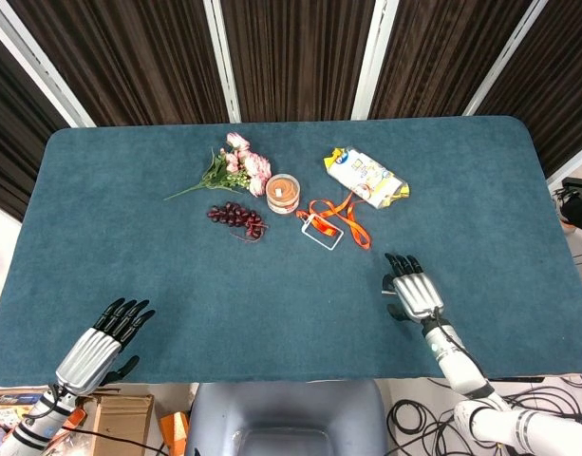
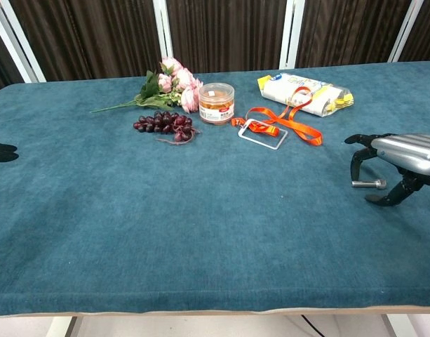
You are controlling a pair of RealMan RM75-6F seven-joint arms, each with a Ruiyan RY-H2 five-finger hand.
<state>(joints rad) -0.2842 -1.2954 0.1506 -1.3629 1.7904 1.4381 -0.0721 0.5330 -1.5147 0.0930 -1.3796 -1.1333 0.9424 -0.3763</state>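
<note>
- Both views are evenly and brightly lit, with soft light that seems to fall from above; no lamp shows in either.
- Shadows on the table (image 1: 101, 190) are faint; a soft one lies beneath the right hand (image 2: 397, 158) in the chest view.
- The jar (image 2: 216, 102) and snack bag (image 2: 304, 93) carry mild highlights, without harsh glare.
- The dark curtains (image 1: 291, 57) stay deep and lose detail.
- The head view bows slightly at its edges, so the table's far corners look rounded.
- Focus is sharp throughout; the left hand (image 1: 103, 340) shows crisp fingers, with no motion blur.
</note>
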